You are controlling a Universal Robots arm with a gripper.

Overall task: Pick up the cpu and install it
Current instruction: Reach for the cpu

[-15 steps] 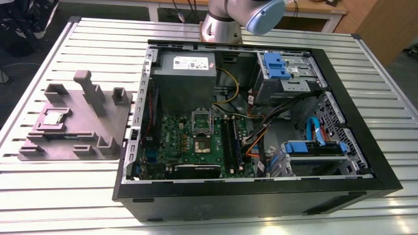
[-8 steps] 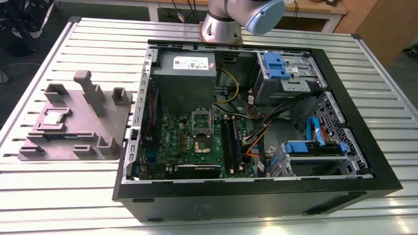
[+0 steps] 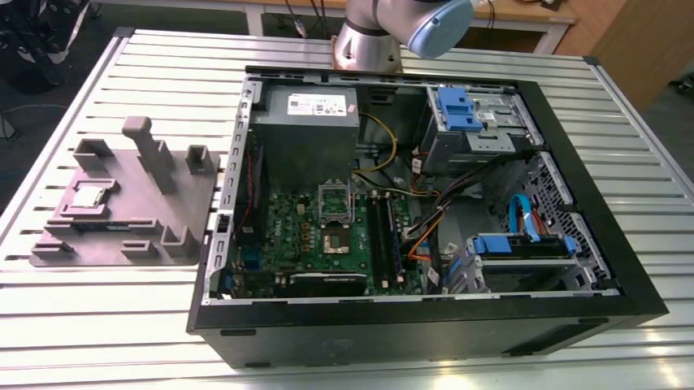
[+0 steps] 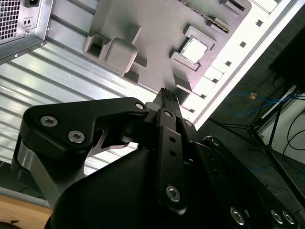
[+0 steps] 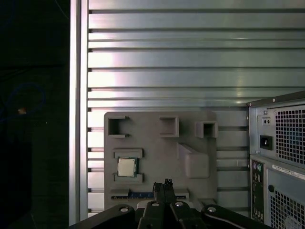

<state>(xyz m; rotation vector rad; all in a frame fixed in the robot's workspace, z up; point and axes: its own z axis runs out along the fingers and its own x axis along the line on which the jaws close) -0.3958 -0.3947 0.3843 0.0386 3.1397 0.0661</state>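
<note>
Gripper (image 5: 164, 184): the fingers are seen pressed together in both wrist views, with nothing held between them. It is held well above the grey tray (image 5: 157, 143), tips pointing down at the tray's edge and apart from everything on it.

Cpu (image 5: 127, 167): it lies flat, metal face up, in a square recess of the tray, framed by two low lips on opposite sides. Its other two sides are left open. No contact with the gripper is observed.

Tray: it is placed on the slatted table (image 3: 434, 49), close to the table's edge on the exterior view's left. Several raised blocks and pockets are noted on it, the tallest standing near its middle. A long narrow stick (image 5: 138, 194) is seated in a slot near the cpu, set in from the tray's edge.

Computer case (image 3: 434, 313): it lies on its side with the side panel off, just beside the tray, and a narrow strip of table is seen between them. The green board (image 3: 314, 236) is exposed inside, with the socket (image 3: 334, 240) near its middle.

Open room: bare slats are recorded beyond the tray's far edge in the first wrist view. The arm (image 3: 375, 41) is seen behind the case at the table's far edge.
</note>
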